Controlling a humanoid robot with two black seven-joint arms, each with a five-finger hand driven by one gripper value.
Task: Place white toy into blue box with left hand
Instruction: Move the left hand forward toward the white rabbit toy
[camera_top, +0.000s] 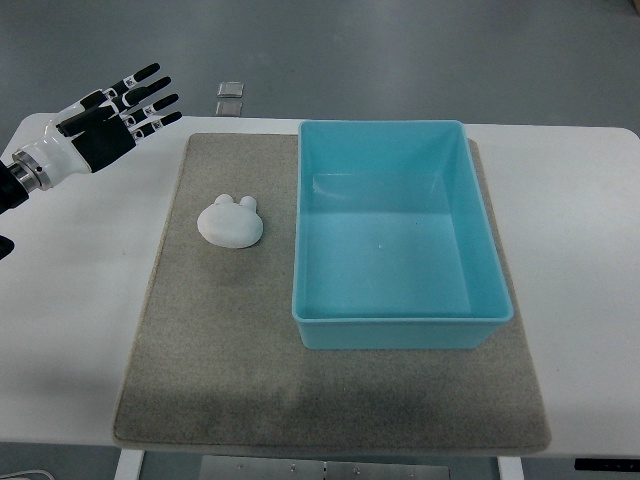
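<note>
A white toy with two small ears lies on the grey mat, just left of the blue box. The box is a light blue rectangular bin with nothing inside it. My left hand hovers over the table's far left corner, well up and to the left of the toy. Its black-and-white fingers are spread and hold nothing. The right hand does not show.
The mat lies on a white table. A small clear square object sits on the floor beyond the table's far edge, with another just in front of it.
</note>
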